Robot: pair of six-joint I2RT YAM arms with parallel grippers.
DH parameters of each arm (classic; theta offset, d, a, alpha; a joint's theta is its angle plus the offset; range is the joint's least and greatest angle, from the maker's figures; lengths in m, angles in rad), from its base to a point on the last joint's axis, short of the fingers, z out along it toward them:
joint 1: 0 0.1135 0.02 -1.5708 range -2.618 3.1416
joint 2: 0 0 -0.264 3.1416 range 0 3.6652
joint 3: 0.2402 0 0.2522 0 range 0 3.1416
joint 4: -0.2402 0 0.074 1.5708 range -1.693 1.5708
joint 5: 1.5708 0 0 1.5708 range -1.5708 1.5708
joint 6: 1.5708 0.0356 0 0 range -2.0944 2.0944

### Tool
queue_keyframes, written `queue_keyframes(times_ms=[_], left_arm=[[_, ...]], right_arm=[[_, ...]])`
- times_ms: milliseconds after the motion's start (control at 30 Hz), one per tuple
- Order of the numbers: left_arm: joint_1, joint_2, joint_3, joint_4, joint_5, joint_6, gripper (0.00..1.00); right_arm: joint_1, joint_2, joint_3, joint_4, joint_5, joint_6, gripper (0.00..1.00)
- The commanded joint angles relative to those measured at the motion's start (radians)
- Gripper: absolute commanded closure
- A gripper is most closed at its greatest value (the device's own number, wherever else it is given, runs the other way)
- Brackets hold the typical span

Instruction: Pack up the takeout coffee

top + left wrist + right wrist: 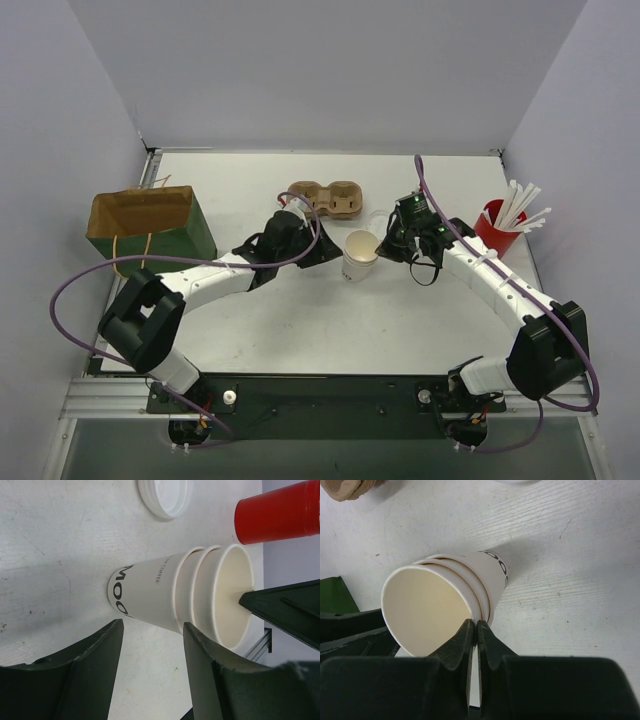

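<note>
Right hand [474,624] on rim of cups [427,612]

There are three white cups [150,592], nested in one stack; each wrist view shows three rims, one inside the next. One round whitish lid [165,497] is in view. There is one red cup [497,228], which holds a bunch of white straws [522,203]; they overlap too much for an exact count, though there are clearly more than four. One brown carrier [325,198] is present, with two wells showing from above. There is one paper bag [150,225], brown and green. Two arms [200,280] reach in from the near edge.
</note>
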Motion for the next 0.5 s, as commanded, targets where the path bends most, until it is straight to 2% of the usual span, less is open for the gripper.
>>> queue_keyframes(times_ms=[0, 467], left_arm=[[0.009, 0.040, 0.039, 0.079, 0.034, -0.017, 0.39], [0.037, -0.029, -0.012, 0.104, 0.035, -0.035, 0.39]], right_arm=[[0.007, 0.005, 0.003, 0.008, 0.004, -0.004, 1.00], [0.012, 0.015, 0.006, 0.011, 0.009, -0.004, 1.00]])
